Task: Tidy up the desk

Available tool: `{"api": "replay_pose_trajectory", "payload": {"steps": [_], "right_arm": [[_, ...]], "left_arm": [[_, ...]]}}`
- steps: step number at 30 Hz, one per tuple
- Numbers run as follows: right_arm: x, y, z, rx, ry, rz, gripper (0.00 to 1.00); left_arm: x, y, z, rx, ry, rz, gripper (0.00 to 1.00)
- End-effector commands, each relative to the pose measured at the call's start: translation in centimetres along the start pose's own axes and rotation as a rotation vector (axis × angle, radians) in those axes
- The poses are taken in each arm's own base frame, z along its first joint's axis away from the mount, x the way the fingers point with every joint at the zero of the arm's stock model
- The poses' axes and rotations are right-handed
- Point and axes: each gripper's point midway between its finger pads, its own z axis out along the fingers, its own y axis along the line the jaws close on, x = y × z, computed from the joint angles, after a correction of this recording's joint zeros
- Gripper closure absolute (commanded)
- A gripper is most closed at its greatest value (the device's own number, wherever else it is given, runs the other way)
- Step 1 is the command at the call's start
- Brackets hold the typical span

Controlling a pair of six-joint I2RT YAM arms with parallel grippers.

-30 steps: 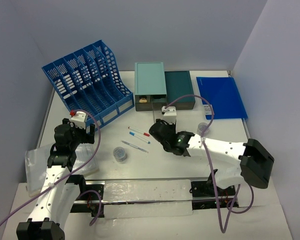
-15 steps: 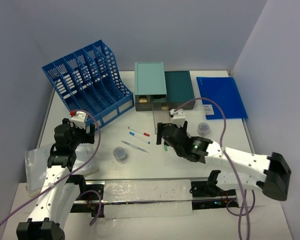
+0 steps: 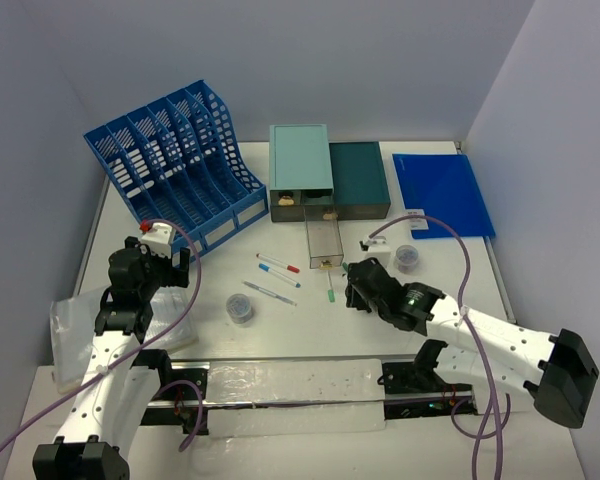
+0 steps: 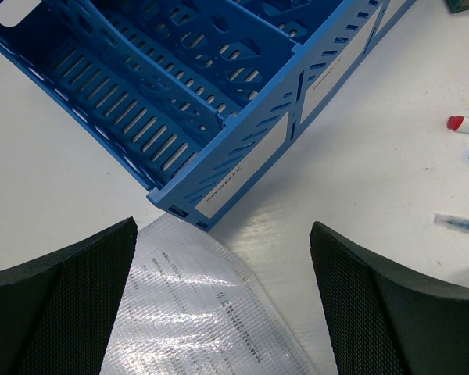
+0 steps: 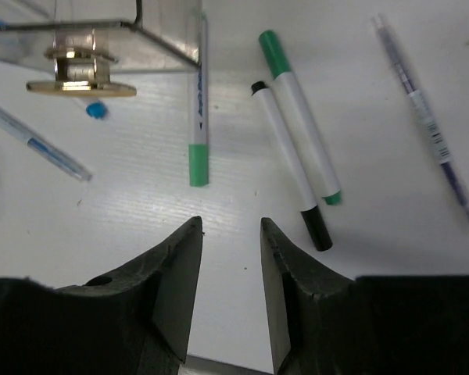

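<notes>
The white desk (image 3: pixel 280 335) carries loose pens. A clear drawer (image 3: pixel 325 243) with a gold knob (image 5: pixel 80 78) stands pulled out of the dark teal box (image 3: pixel 358 178). My right gripper (image 3: pixel 353 287) hovers just in front of it, jaws a little apart and empty (image 5: pixel 230 223). Beyond its tips lie a green-ended pen (image 5: pixel 198 109), a green-capped marker (image 5: pixel 297 117), a black-tipped marker (image 5: pixel 289 164) and a clear pen (image 5: pixel 422 117). My left gripper (image 3: pixel 160 268) is wide open and empty (image 4: pixel 223 226) over a plastic sleeve (image 4: pixel 195 312) by the blue file rack (image 4: pixel 180 101).
A light teal box (image 3: pixel 300 165) sits beside the dark one. A blue folder (image 3: pixel 442 193) lies at the back right. Two small round tubs (image 3: pixel 240 308) (image 3: pixel 407 258) and red, blue and clear pens (image 3: pixel 278 264) lie mid-desk. Walls close in on both sides.
My right gripper has drawn back toward the near right, away from the teal boxes, uncovering the pulled-out drawer and a green pen. The left arm has not moved.
</notes>
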Motion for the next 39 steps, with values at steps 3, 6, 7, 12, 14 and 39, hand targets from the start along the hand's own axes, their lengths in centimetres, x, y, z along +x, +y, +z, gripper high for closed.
{"api": "replay_pose_trajectory", "payload": {"steps": [3, 6, 7, 12, 14, 39], "right_arm": [[-0.1, 3.2, 0.7, -0.126, -0.072, 0.05, 0.57], [0.1, 4.1, 2.1, -0.153, -0.106, 0.084, 0.53], [0.2, 4.1, 2.6, -0.139, -0.107, 0.092, 0.53], [1.3, 3.5, 5.0, 0.046, -0.095, 0.017, 0.49], [1.7, 3.5, 5.7, 0.098, -0.085, -0.011, 0.46], [10.0, 3.4, 4.9, 0.225, 0.14, -0.198, 0.98]], "left_arm": [[-2.2, 0.4, -0.3, -0.004, -0.056, 0.013, 0.02], [-2.3, 0.3, -0.3, -0.001, -0.055, 0.013, 0.02], [-2.2, 0.4, -0.3, -0.005, -0.054, 0.012, 0.02], [-2.2, 0.4, -0.3, -0.003, -0.054, 0.012, 0.02], [-2.2, 0.4, -0.2, -0.006, -0.053, 0.013, 0.02], [-2.3, 0.3, -0.4, -0.001, -0.06, 0.014, 0.02]]}}
